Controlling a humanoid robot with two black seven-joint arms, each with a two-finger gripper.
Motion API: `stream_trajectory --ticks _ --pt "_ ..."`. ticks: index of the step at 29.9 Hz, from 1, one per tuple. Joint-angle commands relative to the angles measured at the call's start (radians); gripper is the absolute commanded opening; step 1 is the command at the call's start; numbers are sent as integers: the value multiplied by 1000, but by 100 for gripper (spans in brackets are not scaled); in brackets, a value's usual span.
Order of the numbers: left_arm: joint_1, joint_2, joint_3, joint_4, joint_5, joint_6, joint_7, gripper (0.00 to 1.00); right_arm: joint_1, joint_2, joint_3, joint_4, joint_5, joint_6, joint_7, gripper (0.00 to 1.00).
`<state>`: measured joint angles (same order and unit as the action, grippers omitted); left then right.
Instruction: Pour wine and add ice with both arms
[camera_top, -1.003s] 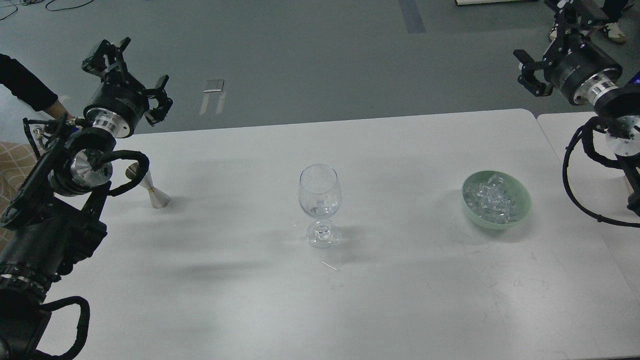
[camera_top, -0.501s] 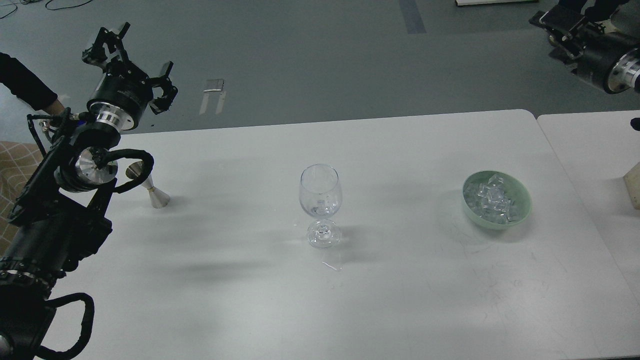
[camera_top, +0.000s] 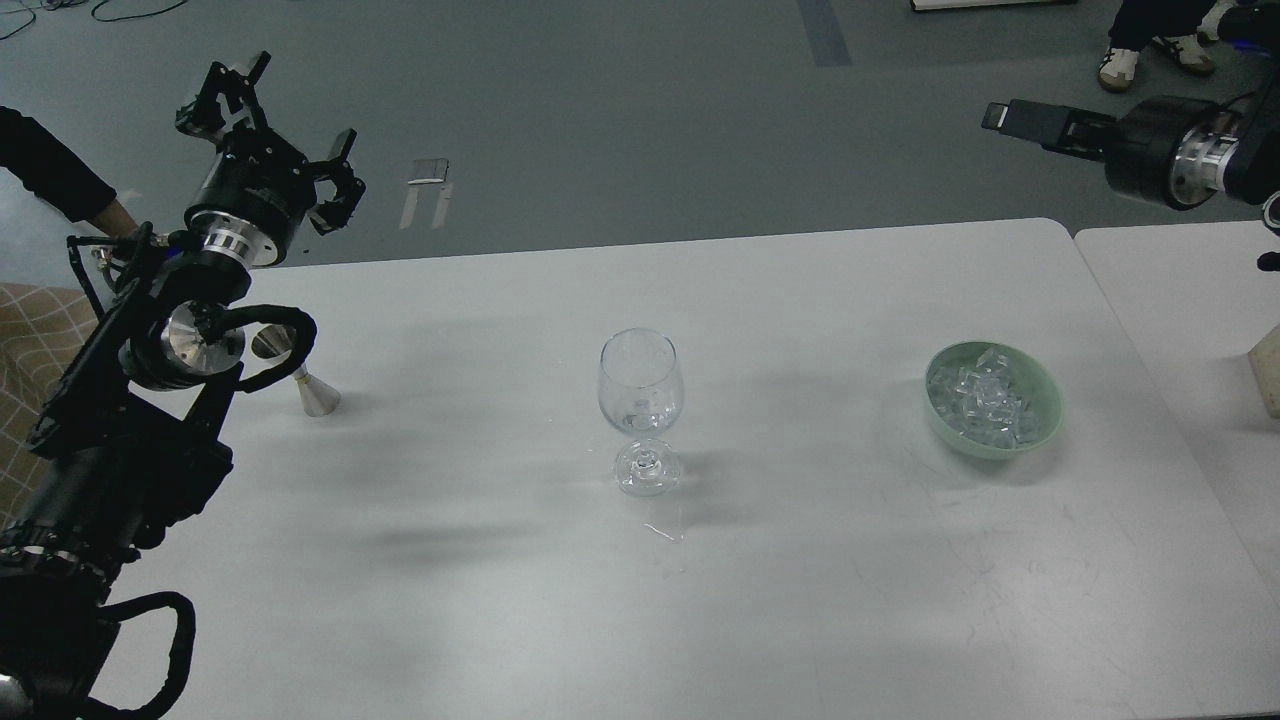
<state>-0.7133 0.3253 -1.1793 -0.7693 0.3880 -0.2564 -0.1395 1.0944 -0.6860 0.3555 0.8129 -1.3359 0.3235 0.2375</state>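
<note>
An empty clear wine glass (camera_top: 640, 385) stands upright at the middle of the white table (camera_top: 800, 290). A pale green bowl (camera_top: 1054, 410) to its right holds the heap of clear ice (camera_top: 985, 400). A silver jigger (camera_top: 303, 383) stands at the left, next to my left arm. My left gripper (camera_top: 285, 135) is open and empty, raised over the table's far left edge. My right gripper (camera_top: 1035, 125) points left above the floor beyond the far right corner; it is seen side-on, so its fingers cannot be told apart. No wine bottle is in view.
A second white table (camera_top: 1170, 290) adjoins on the right, with a beige object (camera_top: 1266, 375) at the view's edge. A person's arm (camera_top: 60, 180) is at the far left and someone's feet (camera_top: 1130, 62) at the top right.
My right arm has turned, so its gripper now points left, side-on. My left gripper has risen a little and shifted right. The glass, bowl and jigger have not moved.
</note>
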Motion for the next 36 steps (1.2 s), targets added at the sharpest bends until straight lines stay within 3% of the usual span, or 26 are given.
stream_trajectory --ticks 1,11,14,21,24,32,36 --pt "-2 -2 0 -1 0 3 0 98 28 -3 -88 31 -16 0 0 96" --pt "0 -5 3 1 0 17 0 98 35 -12 -283 98 -62 5 -4 79" --pt "0 -5 3 -1 0 16 0 98 32 -84 -325 220 -81 9 -50 72" --pt "2 -9 4 1 0 16 0 98 15 -144 -351 344 -94 9 -131 66" --pt "3 -11 6 -1 0 16 0 98 7 -164 -366 365 -95 9 -155 65" --pt "8 -11 12 -1 0 16 0 98 4 -211 -398 440 -95 9 -156 70" --pt "8 -12 12 -1 0 16 0 98 -16 -208 -397 442 -115 8 -164 65"
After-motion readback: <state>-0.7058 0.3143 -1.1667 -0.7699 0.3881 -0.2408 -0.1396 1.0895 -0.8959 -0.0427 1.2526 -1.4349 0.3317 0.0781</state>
